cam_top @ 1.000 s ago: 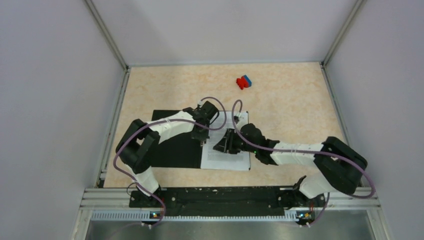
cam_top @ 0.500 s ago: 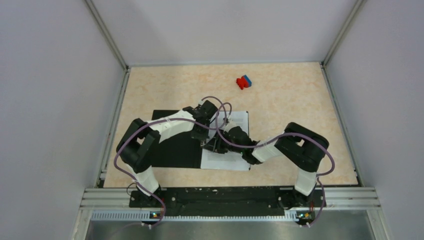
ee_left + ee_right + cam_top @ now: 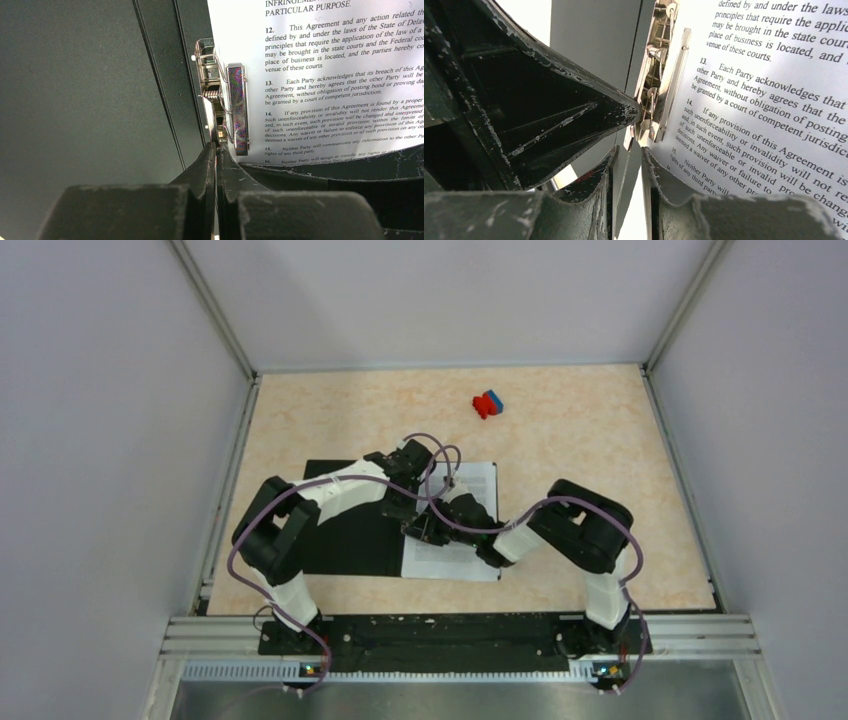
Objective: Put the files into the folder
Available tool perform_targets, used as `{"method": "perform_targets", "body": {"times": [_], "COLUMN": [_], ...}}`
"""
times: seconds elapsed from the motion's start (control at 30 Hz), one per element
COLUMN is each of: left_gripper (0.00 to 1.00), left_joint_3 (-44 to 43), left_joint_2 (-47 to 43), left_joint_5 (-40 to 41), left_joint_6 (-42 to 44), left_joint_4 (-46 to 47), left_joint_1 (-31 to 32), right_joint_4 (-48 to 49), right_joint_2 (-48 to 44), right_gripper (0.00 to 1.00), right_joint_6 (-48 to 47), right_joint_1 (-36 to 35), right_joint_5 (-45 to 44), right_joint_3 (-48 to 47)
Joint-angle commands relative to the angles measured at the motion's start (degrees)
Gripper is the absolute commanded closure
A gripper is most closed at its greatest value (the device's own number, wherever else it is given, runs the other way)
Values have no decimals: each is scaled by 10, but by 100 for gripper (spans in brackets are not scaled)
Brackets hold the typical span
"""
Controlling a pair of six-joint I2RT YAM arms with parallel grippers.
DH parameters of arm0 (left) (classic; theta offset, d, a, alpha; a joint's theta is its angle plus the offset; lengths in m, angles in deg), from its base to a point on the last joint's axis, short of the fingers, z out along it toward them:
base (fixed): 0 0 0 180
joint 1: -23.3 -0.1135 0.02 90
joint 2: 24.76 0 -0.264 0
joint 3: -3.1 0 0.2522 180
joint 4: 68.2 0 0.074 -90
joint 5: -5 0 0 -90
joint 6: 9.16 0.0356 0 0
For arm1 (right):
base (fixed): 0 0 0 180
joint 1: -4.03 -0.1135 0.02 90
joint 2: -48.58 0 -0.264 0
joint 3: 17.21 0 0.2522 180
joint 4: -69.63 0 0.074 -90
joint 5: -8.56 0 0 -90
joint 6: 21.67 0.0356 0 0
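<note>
One folder (image 3: 350, 530), lying open on the table (image 3: 580, 440), black inside up.
One stack of files (image 3: 445, 562), lying flat on the folder's right half. How many sheets it holds cannot be counted from the top page.
One metal spring clip (image 3: 235, 107) at the spine, its bar lying over the left edge of the files.
One small red-and-blue object (image 3: 488, 404), well apart at the far side.
Two grippers, both mine, both at the clip's near end. My left gripper (image 3: 216, 147) is closed tight, possibly pinching the lever, though the view is too tight to say. My right gripper (image 3: 629, 150) has its jaws a narrow gap apart, holding nothing visible.

Progress: the files are in place. I judge that the clip still needs securing and the cover closing.
</note>
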Motion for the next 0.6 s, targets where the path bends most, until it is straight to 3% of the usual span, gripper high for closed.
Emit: {"method": "perform_targets", "body": {"times": [0.0, 0.4, 0.57], "left_gripper": [100, 100, 100], "left_joint_3": [51, 58, 61], "left_joint_2": [61, 52, 42], "left_joint_5": [-78, -76, -79], "left_joint_6": [-2, 2, 2], "left_joint_4": [10, 7, 8], "left_joint_1": [9, 4, 4], "right_joint_4": [37, 18, -7], "right_joint_2": [13, 43, 47], "right_gripper": [78, 87, 100], "right_joint_6": [10, 23, 40], "right_joint_1": [-9, -15, -15], "right_joint_5": [-18, -34, -46], "right_joint_3": [-20, -43, -40]}}
